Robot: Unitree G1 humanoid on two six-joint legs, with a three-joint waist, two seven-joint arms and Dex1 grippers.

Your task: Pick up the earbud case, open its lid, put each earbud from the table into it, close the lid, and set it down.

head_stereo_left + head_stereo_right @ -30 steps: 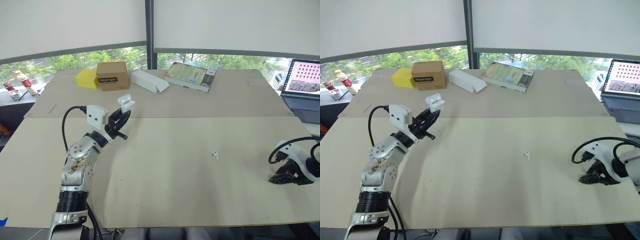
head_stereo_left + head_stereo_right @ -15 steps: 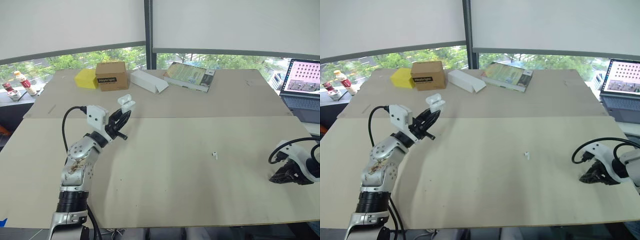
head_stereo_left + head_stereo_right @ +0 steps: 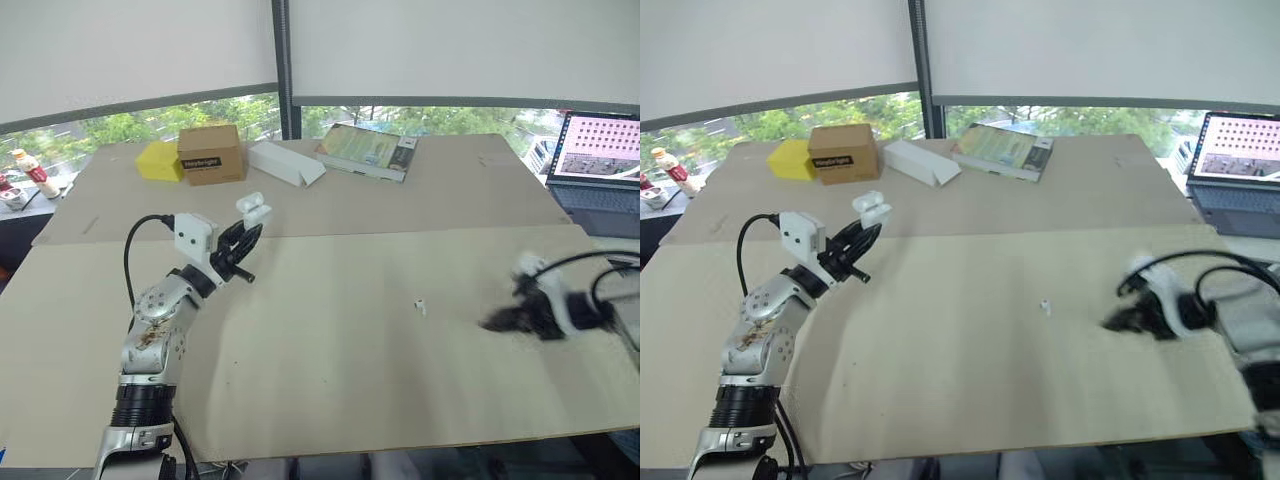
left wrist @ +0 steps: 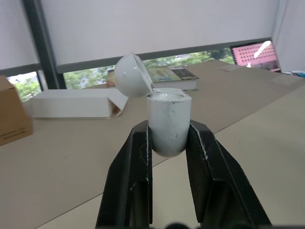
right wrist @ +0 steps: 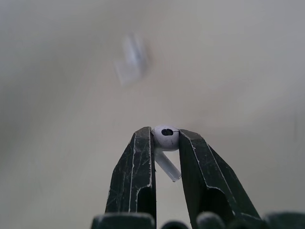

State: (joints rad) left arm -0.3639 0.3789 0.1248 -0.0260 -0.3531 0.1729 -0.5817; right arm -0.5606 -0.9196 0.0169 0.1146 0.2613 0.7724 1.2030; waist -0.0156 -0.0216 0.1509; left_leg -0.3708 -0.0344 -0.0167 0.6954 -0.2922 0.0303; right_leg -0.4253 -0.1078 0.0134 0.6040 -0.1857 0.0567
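the small white plastic earbud case (image 4: 167, 125) sits left of centre in the head view, raised off the beige table (image 3: 330, 380), with its rounded lid tipped open. the left gripper (image 3: 246, 234) has its jaws clamped on the case's lower body. right of centre, the right gripper (image 5: 166, 138) pinches a white earbud (image 5: 165, 143) by its bulb, stem hanging free. a second white earbud (image 3: 421, 305) lies mid-frame on the table. the risk, i judge: the round bulb twists in the pinch, so the stem misses its socket or knocks the lid shut.

The right tool (image 5: 166, 133) pinches a white earbud (image 5: 165, 138) over the table (image 5: 248, 71), a second earbud (image 5: 132, 64) blurred beyond.
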